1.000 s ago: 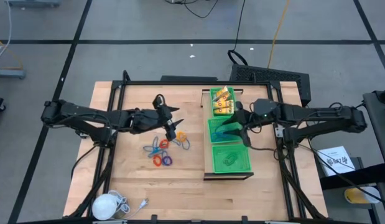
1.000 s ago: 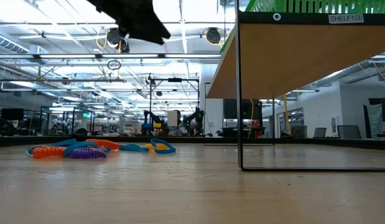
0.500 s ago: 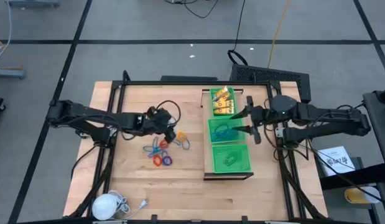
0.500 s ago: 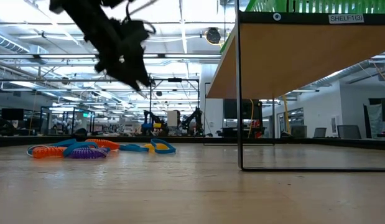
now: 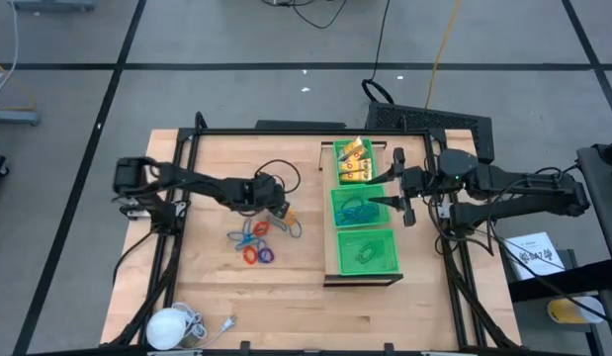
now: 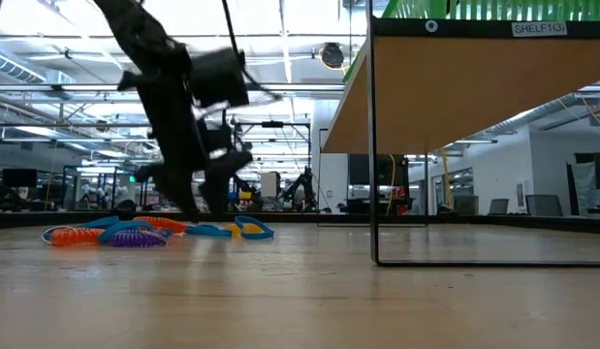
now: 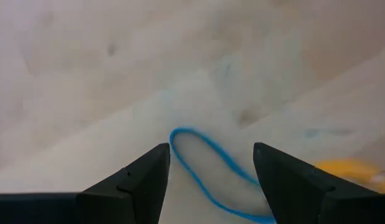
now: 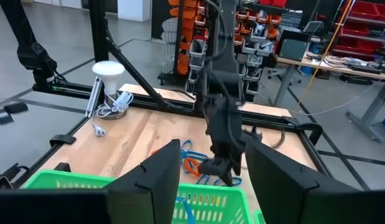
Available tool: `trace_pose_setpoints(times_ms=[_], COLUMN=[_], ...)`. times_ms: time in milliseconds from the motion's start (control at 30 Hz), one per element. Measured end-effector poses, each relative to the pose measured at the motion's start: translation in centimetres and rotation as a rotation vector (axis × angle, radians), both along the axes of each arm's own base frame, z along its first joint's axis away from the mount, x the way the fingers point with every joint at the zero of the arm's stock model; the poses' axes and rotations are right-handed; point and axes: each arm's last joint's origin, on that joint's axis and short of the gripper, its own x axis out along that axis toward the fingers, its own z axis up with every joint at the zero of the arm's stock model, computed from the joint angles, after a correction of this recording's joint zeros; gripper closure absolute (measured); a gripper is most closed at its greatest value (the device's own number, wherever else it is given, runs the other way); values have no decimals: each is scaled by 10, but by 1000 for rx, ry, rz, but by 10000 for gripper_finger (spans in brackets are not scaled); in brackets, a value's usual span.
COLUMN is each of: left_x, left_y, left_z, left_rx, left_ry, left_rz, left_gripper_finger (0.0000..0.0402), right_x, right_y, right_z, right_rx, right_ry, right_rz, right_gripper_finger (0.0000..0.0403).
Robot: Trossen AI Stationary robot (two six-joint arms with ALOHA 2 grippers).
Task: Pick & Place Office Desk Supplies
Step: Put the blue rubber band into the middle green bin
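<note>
Desk (image 5: 217,297) of pale wood fronts a bright hall. Green mesh tray (image 5: 363,216) sits at 3 o'clock on a shelf labelled "SHELF1(3)" (image 6: 539,29). Coloured rings (image 5: 258,237) lie centre. Left hand (image 5: 279,210), fingers parted, empty, straddles a blue ring (image 7: 204,168). Right hand (image 5: 396,203), parted, empty, hangs over the tray.

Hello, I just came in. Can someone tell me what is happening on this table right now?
The robot is sorting small office supplies into a green mesh tray. The left gripper is low over the loose pile of coloured rings on the wood, its open fingers straddling a thin blue ring without gripping it yet. The right gripper hovers open and empty beside the tray's middle compartment, which holds blue pieces. Yellow packets fill the far compartment. A white round object with a cord sits at the table's near corner.
</note>
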Motion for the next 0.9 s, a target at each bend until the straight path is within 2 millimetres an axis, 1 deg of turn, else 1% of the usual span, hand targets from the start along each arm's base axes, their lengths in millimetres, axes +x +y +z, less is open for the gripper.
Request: trace_pose_setpoints(times_ms=[67, 200, 300, 367, 467, 633, 800, 833, 900], left_x=[1, 2, 1, 0, -2, -4, -4, -3, -2], left_y=[3, 5, 4, 4, 4, 4, 4, 4, 4], left_z=[-10, -20, -21, -20, -21, -21, -22, -22, -20], left_rx=[-21, -45, -57, -72, -80, -85, -40, -32, -16], left_ry=[31, 56, 70, 79, 95, 114, 160, 169, 184], left_rz=[9, 28, 24, 21, 21, 13, -88, -109, -147], left_gripper_finger=[163, 163, 165, 177, 214, 298, 385, 392, 391], right_x=[0, 0, 0, 0, 0, 2, 2, 2, 2], right_y=[0, 0, 0, 0, 0, 0, 0, 0, 0], right_z=[0, 0, 0, 0, 0, -1, -1, -1, -2], right_rx=[5, 5, 0, -1, -1, -1, -1, -1, -1], right_ry=[0, 1, 1, 1, 2, 10, 10, 10, 12], right_rz=[0, 0, 0, 1, 1, 1, 1, 1, 1], right_gripper_finger=[232, 232, 232, 232, 232, 232, 232, 232, 232])
